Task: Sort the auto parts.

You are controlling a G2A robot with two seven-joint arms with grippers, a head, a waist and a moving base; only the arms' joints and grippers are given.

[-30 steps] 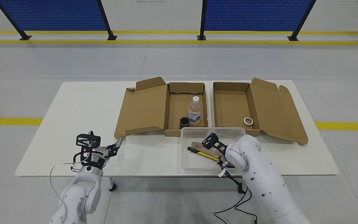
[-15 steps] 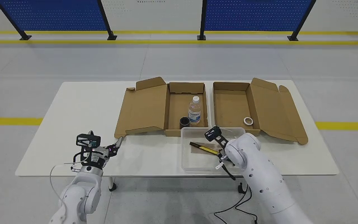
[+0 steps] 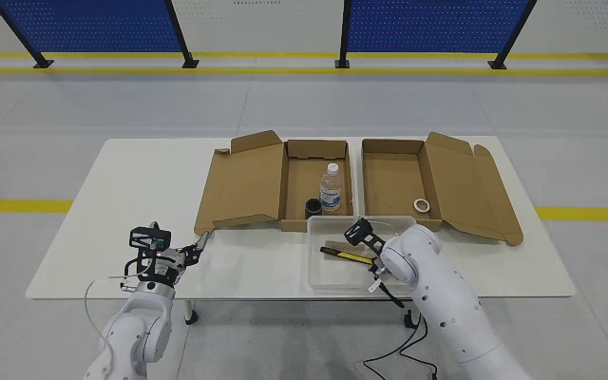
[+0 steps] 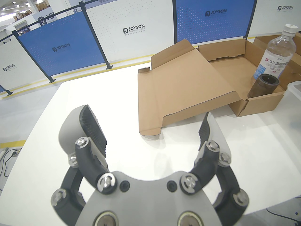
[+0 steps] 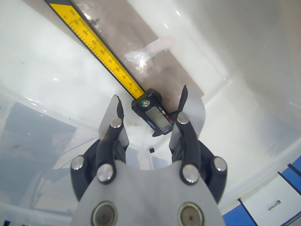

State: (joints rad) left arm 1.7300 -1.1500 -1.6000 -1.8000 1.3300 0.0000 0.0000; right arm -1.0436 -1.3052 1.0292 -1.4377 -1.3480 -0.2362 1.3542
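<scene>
While the right tool gapes astride the black-and-yellow digital caliper | likely stiff, light, slick | take display head | left tool spread.

Wide bare surface ahead of the left tool, blocked farther on by the cardboard box with its flap lowered and, inside it, an upright bottle and black cylinder; tight around the right tool, down inside the clear bin, close to its wall, digital caliper between the spread fingers.

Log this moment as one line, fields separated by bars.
right end effector: open, astride digital caliper with yellow scale, inside clear plastic bin | left end effector: open, above white table
</scene>
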